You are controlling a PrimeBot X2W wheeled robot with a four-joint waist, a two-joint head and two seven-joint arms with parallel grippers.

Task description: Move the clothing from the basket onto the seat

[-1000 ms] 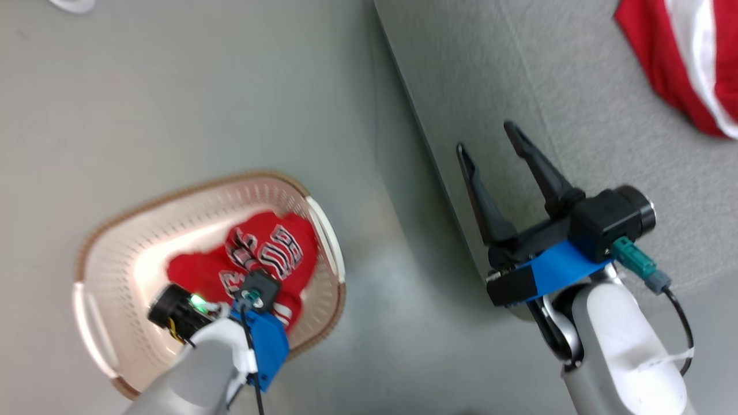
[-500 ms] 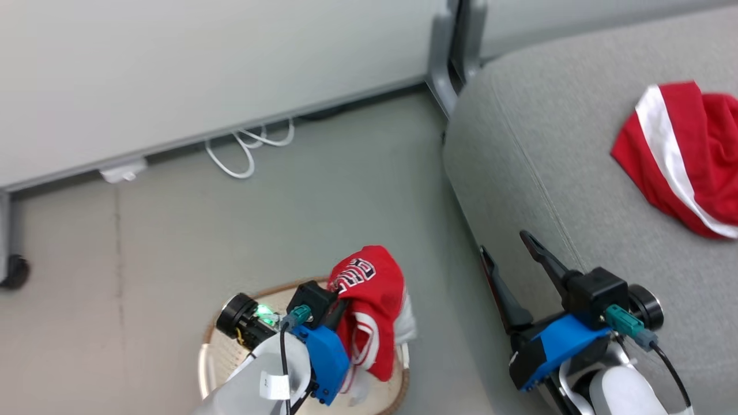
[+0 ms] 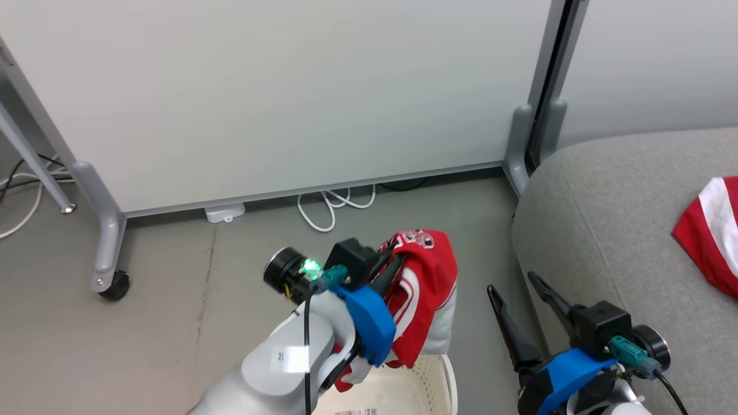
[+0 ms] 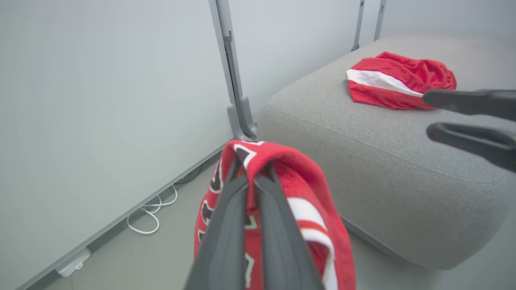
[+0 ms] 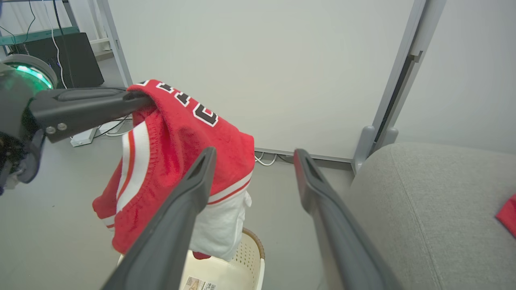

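My left gripper (image 3: 396,249) is shut on a fold of the red jersey (image 3: 429,288) with black-and-white lettering. The jersey hangs in the air above the cream basket (image 3: 448,377). In the left wrist view my fingers pinch the jersey (image 4: 290,173) at its top. My right gripper (image 3: 512,283) stands open beside the front of the grey seat (image 3: 605,219), holding nothing. The red shorts (image 3: 712,230) with a white stripe lie on the seat. The right wrist view shows the hanging jersey (image 5: 181,133), the basket (image 5: 254,249) under it and the seat (image 5: 423,201) to the right.
A white partition wall stands behind, with a grey post (image 3: 545,104) next to the seat. A wheeled foot (image 3: 112,282), a white power strip (image 3: 225,212) and coiled white cable (image 3: 334,207) lie along the wall's base. Grey floor lies between basket and wall.
The head view has tilted up from the floor toward the wall. My left gripper has lifted the jersey out of the basket and raised it higher. The right gripper stays open.
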